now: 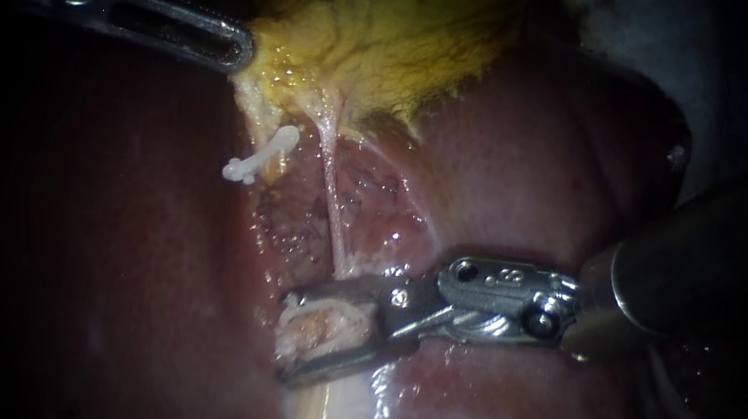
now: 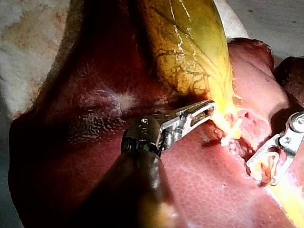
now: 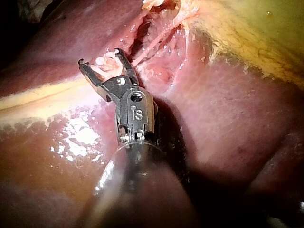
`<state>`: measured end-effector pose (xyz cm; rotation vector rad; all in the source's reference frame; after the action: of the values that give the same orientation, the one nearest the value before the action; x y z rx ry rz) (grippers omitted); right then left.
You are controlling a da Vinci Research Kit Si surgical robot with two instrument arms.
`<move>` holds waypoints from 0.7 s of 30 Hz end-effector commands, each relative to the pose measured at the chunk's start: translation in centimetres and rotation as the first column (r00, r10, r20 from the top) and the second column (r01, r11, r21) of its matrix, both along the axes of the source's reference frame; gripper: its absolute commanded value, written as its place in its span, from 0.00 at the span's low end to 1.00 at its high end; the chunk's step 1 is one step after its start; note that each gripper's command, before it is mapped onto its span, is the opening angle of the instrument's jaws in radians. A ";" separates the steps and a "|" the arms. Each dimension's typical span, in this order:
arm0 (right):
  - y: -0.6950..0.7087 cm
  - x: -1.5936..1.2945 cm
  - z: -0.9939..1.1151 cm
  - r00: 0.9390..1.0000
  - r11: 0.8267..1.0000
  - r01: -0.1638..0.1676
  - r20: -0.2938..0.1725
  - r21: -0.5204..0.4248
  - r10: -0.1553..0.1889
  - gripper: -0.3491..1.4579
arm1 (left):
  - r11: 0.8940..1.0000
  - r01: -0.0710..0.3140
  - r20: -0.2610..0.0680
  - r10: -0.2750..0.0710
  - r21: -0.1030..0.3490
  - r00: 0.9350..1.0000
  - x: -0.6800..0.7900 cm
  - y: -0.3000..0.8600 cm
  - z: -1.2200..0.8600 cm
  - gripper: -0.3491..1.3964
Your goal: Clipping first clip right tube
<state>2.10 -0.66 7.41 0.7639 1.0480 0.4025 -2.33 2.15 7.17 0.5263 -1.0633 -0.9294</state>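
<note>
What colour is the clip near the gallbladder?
White: the clip shows best in the endoscope view.

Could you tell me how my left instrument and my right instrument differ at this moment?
The left instrument has its jaws closed on the lower edge of the gallbladder; the right instrument has its jaws open, with pale tissue between them. The left instrument's jaws are long and slotted; the right instrument's are short, with hooked tips. Both end in two metal jaws and work over the liver.
</note>
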 end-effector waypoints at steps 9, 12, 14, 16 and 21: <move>0.20 -0.11 -0.28 1.000 1.000 -0.007 -0.007 0.023 0.007 0.45 | 1.000 0.000 0.000 0.000 -0.001 1.000 0.02 0.01 0.02 0.00; 0.30 -0.23 -0.38 1.000 0.999 -0.008 -0.009 0.032 0.008 0.45 | 1.000 0.000 0.000 0.000 -0.001 1.000 0.02 0.01 0.02 0.00; 0.35 -0.31 -0.43 1.000 0.999 -0.008 -0.010 0.037 0.009 0.45 | 1.000 0.000 0.000 0.000 -0.001 1.000 0.02 0.01 0.02 0.00; 0.40 -0.39 -0.45 1.000 0.999 -0.011 -0.009 0.039 0.011 0.45 | 1.000 0.000 0.000 0.000 -0.001 1.000 0.02 0.01 0.02 0.00; 0.47 -0.50 -0.36 1.000 0.999 -0.015 -0.007 0.037 0.015 0.45 | 1.000 0.000 0.000 0.000 -0.001 1.000 0.02 0.01 0.02 0.00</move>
<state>1.59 -0.18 7.08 0.7894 1.0560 0.4339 -2.31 2.16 7.19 0.5252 -1.0631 -0.9296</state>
